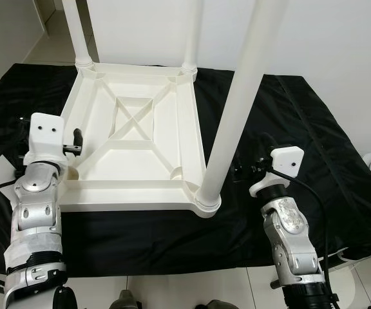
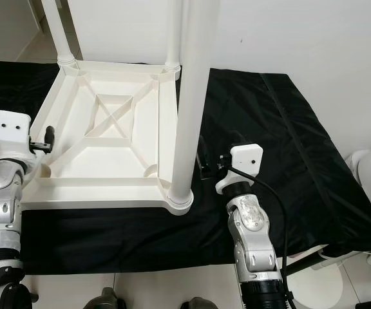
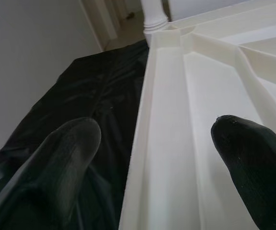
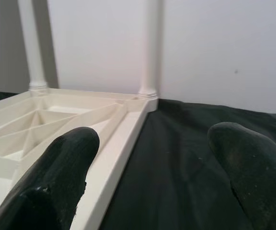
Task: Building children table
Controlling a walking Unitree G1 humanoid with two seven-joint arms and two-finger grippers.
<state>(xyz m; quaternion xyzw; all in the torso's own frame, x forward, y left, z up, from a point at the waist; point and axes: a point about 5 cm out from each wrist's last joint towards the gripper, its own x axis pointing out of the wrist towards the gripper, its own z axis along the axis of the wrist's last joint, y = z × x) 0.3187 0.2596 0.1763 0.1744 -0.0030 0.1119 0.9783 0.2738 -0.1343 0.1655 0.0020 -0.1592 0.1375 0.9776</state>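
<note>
Spread left gripper (image 3: pixel 152 158) astride upturned table (image 1: pixel 140 129) rim, spread right gripper (image 4: pixel 152 167) over bare black cloth (image 1: pixel 314 141)

A white children's table (image 1: pixel 137 138) of smooth moulded plastic with a faint satin sheen lies upturned on a black cloth (image 1: pixel 314 141), thin and creased, catching a dull shine along its folds; round plastic legs (image 1: pixel 237 103) look equally smooth, the floor tiles (image 1: pixel 172 293) pale and glossy, the robot's forearms brushed silver metal, and the left gripper (image 3: pixel 152 143) and right gripper (image 4: pixel 152 158) fingers matt black, rubbery
</note>
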